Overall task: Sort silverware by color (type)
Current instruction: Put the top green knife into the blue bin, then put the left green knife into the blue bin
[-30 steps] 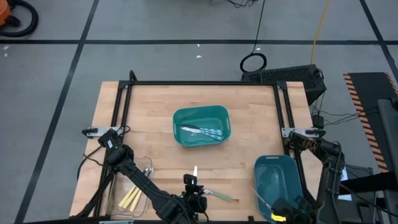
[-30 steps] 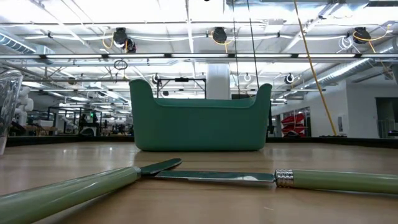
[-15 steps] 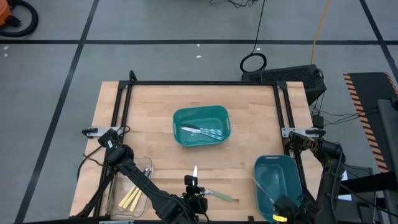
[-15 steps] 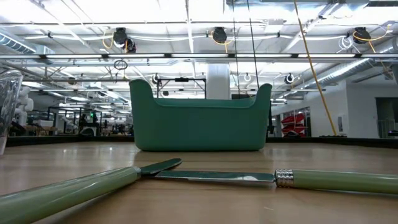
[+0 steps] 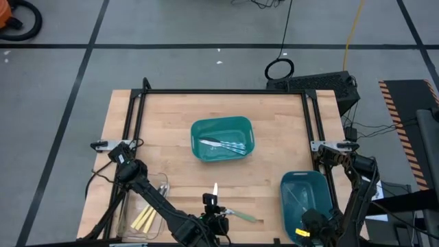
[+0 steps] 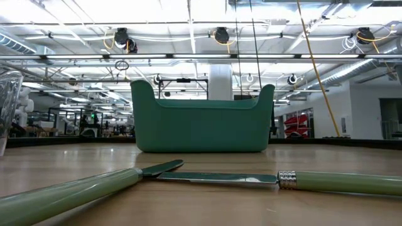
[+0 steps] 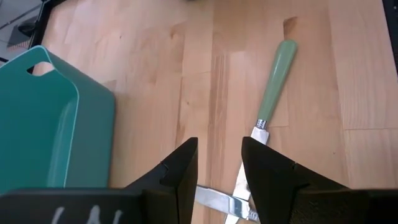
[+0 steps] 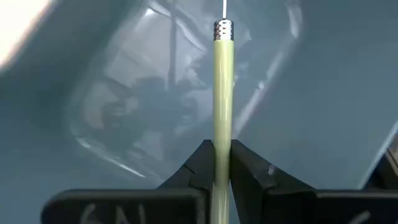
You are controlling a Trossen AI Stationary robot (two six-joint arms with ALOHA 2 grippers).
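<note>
The silverware is light and stiff, with smooth, slippery handles, so I think the best place to take one piece is the middle of the handle, across its width, where it will not tip.

The right gripper [image 8: 216, 163], at the lower right of the high view, is closed narrow on a green-handled piece [image 8: 222, 93] and holds it by the handle over the teal bin [image 5: 306, 194] at the lower right. This piece has a pale green handle with a ribbed silver collar at its far end.

The left gripper [image 7: 219, 167], at the bottom centre of the high view, has its fingers apart and empty. It stands over two more green pieces on the wooden table [image 5: 274, 130]: a knife [image 7: 272, 87] with a green handle and a silver blade, and a second piece [image 6: 75, 188] that crosses it, seen in the low view.

The teal bin in the middle [image 5: 221, 138] contains some knives with blue-and-white patterned handles. A clear container [image 5: 145, 211] at the lower left holds the yellow-handled pieces [image 5: 144, 219]. All pieces are slim and small, so a grip too near the end could let them swing.
</note>
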